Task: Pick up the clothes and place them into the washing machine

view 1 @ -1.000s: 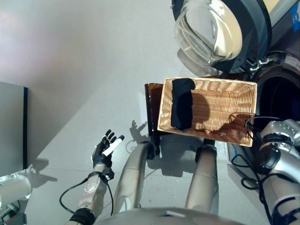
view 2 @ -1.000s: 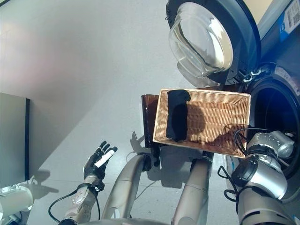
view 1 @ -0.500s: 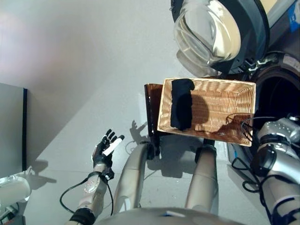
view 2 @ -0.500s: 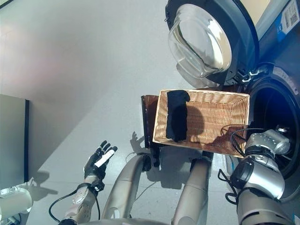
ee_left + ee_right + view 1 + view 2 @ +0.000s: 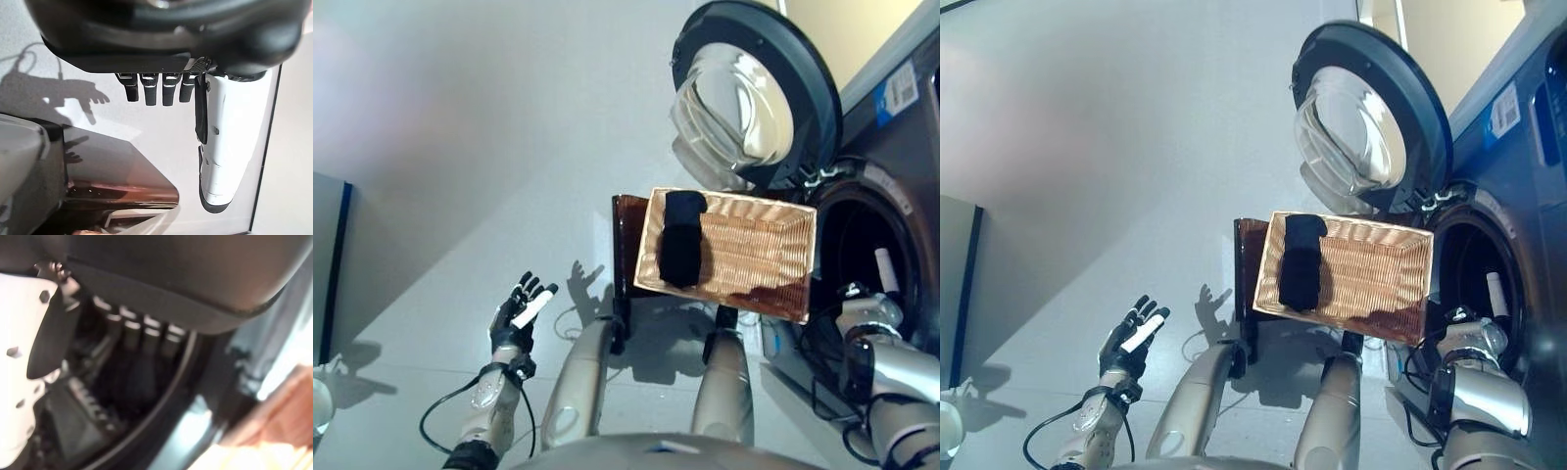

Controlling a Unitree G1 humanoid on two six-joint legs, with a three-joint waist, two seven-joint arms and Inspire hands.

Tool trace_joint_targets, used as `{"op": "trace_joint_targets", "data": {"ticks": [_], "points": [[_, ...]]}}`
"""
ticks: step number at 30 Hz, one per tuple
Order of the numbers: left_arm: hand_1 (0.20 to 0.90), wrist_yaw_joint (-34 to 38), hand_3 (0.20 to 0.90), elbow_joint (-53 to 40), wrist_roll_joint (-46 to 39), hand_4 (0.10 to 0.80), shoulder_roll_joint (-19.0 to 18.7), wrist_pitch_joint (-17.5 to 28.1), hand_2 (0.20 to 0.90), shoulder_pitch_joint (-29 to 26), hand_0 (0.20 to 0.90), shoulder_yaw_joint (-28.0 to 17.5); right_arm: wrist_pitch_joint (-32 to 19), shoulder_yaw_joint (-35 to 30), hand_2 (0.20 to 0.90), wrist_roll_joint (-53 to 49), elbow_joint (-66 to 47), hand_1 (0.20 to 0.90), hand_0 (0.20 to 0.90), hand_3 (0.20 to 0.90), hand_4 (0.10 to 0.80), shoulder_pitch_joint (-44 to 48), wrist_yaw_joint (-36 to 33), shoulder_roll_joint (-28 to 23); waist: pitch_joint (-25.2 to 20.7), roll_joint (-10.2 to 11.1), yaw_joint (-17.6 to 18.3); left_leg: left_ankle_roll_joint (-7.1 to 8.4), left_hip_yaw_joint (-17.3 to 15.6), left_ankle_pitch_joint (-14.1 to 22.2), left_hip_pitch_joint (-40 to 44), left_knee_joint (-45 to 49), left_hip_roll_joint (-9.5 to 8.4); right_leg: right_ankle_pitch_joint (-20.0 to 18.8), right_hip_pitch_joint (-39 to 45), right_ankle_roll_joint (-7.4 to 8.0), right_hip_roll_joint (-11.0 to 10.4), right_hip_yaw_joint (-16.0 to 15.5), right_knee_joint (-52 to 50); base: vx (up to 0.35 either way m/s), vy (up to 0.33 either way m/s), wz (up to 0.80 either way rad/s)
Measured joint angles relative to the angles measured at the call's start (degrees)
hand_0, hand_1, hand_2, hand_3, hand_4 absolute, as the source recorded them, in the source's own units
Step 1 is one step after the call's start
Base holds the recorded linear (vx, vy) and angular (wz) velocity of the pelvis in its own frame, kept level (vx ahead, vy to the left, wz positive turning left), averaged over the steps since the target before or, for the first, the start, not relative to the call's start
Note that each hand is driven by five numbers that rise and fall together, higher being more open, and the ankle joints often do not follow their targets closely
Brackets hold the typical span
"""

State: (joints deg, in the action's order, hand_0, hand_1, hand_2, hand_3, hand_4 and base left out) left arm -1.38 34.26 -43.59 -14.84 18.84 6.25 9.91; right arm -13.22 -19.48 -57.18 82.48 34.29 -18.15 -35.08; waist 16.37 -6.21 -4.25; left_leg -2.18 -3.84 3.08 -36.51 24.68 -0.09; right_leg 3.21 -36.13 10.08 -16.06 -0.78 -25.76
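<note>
A black garment [image 5: 682,250] lies along the left end of the wicker basket [image 5: 759,257], which rests on the dark brown box [image 5: 623,240] beside the washing machine. The machine's drum mouth [image 5: 857,240] is dark and its round door [image 5: 754,98] stands open. My right hand [image 5: 884,271] reaches into the drum mouth; in the right wrist view its fingers [image 5: 146,340] are straight and hold nothing. My left hand [image 5: 517,315] hangs open and empty over the floor at the lower left, its white thumb [image 5: 215,147] straight.
The open glass door hangs above and behind the basket. A grey panel [image 5: 325,264] stands at the far left edge. Bare grey floor lies between the left hand and the box.
The camera has tilted up and shows more of the machine. My right hand has turned and opened in the drum mouth. The garment and left hand are unchanged.
</note>
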Motion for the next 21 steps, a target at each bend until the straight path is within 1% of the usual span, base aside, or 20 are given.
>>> {"op": "trace_joint_targets", "data": {"ticks": [2, 4, 7, 10, 11, 13, 16, 17, 18, 19, 21], "points": [[0.900, -0.1, 0.900, 0.0, 0.2, 0.800, 0.0, -0.1, 0.900, 0.2, 0.900, -0.1, 1.1, 1.6, 0.900, 3.5, -0.4, 0.900, 0.900, 0.900, 0.800, -1.1, 1.0, 0.6, 0.0, 0.1, -0.1, 0.11, 0.4, -1.6, 2.1, -2.8, 0.00, -0.6, 1.7, -0.11, 0.3, -0.6, 1.9, 0.034, -0.044, 0.05], [0.900, -0.4, 0.900, 0.0, 0.4, 0.800, 0.0, -0.1, 0.900, 0.3, 0.900, -0.1, 1.5, 1.6, 0.900, 4.1, -0.4, 0.900, 0.900, 0.900, 0.800, -1.3, 1.6, 0.7, 0.0, 0.2, 0.0, 0.27, 0.6, -2.3, 3.4, -4.4, 0.07, -1.1, 3.1, -0.06, 0.5, -1.1, 3.2, 0.037, -0.033, 0.00], [0.900, -1.2, 0.900, 0.0, 0.4, 0.800, 0.0, -0.1, 0.900, 0.4, 0.900, -0.2, 3.1, 4.7, 0.900, 9.2, -0.4, 0.900, 0.900, 0.900, 0.800, -2.5, 2.3, 1.6, 0.1, 0.5, -0.1, 0.44, 0.8, -3.6, 7.1, -8.3, 0.17, -2.2, 6.7, -0.23, 0.9, -1.7, 6.6, 0.047, -0.029, -0.01], [0.900, -1.3, 0.900, 0.0, 0.9, 0.800, 0.0, -0.2, 0.900, 0.6, 0.900, -0.3, 3.7, 7.2, 0.900, 13.5, -0.4, 0.900, 0.900, 0.900, 0.800, -3.5, 3.3, 3.1, 0.3, 0.9, 0.0, 0.57, 0.8, -4.6, 9.8, -10.9, 0.20, -3.1, 9.3, -0.25, 1.1, -2.2, 8.9, 0.077, -0.038, -0.03], [0.900, -1.4, 0.900, 0.0, 1.2, 0.800, 0.1, -0.2, 0.900, 0.7, 0.900, -0.4, 4.3, 7.7, 0.900, 14.8, -0.4, 0.900, 0.900, 0.900, 0.800, -4.0, 3.4, 3.8, 0.3, 1.0, 0.0, 0.64, 0.9, -5.1, 11.4, -12.1, 0.21, -3.6, 11.1, 0.03, 1.2, -2.4, 10.3, 0.086, -0.044, 0.00], [0.900, -1.8, 0.900, 0.1, 1.7, 0.800, 0.2, -0.2, 0.900, 0.8, 0.900, -0.7, 4.6, 8.2, 0.900, 16.1, -0.3, 0.900, 0.900, 0.900, 0.800, -4.5, 3.2, 5.3, 0.4, 1.4, 0.0, 0.86, 1.2, -5.3, 13.7, -13.7, 0.33, -3.9, 13.8, -0.23, 1.3, -3.4, 12.2, 0.071, -0.032, 0.02], [0.900, -1.9, 0.900, 0.1, 2.5, 0.800, 0.4, -0.2, 0.900, 0.9, 0.900, -1.4, 3.7, 10.6, 0.900, 19.5, -0.7, 0.900, 0.900, 0.900, 0.800, -4.4, 2.7, 7.8, -0.1, 3.0, 0.0, 1.45, 1.9, -6.2, 15.8, -16.3, 0.41, -4.3, 16.0, -0.11, 1.5, -4.2, 14.6, 0.069, -0.031, 0.06], [0.900, -1.8, 0.900, 0.2, 2.7, 0.800, 0.4, -0.2, 0.900, 0.9, 0.900, -1.6, 3.3, 11.2, 0.900, 20.4, -0.9, 0.900, 0.900, 0.900, 0.800, -4.4, 3.0, 9.0, -0.1, 3.9, -0.1, 1.51, 2.2, -6.5, 16.5, -17.0, 0.49, -4.8, 16.9, -0.41, 1.7, -4.7, 15.3, 0.032, -0.013, 0.09], [0.900, -1.7, 0.900, 0.2, 2.9, 0.800, 0.4, -0.2, 0.900, 1.0, 0.900, -1.8, 3.0, 12.0, 0.900, 21.0, -1.0, 0.900, 0.900, 0.900, 0.800, -4.4, 2.7, 10.4, -0.5, 4.7, -0.3, 1.51, 2.5, -6.5, 16.7, -17.2, 0.51, -5.0, 17.6, -0.46, 1.9, -4.9, 16.0, 0.053, -0.008, 0.07], [0.900, -1.6, 0.900, 0.2, 3.4, 0.800, 0.3, -0.3, 0.900, 1.1, 0.900, -1.9, 3.1, 12.2, 0.900, 22.1, -1.7, 0.900, 0.900, 0.900, 0.800, -4.4, 2.1, 12.1, -0.9, 6.0, -0.8, 1.30, 2.5, -6.7, 17.2, -17.6, 0.52, -5.1, 18.2, -0.44, 1.9, -4.9, 16.5, 0.039, -0.003, 0.05], [0.900, -1.6, 0.900, 0.2, 3.9, 0.800, 0.4, -0.4, 0.900, 0.9, 0.900, -1.9, 2.7, 13.5, 0.900, 23.2, -3.0, 0.900, 0.900, 0.900, 0.800, -4.6, 1.4, 13.7, -1.1, 6.4, -1.3, 1.15, 2.7, -6.8, 17.6, -17.7, 0.38, -5.6, 19.2, -0.26, 1.9, -5.3, 17.6, 0.033, 0.008, 0.06]]}}
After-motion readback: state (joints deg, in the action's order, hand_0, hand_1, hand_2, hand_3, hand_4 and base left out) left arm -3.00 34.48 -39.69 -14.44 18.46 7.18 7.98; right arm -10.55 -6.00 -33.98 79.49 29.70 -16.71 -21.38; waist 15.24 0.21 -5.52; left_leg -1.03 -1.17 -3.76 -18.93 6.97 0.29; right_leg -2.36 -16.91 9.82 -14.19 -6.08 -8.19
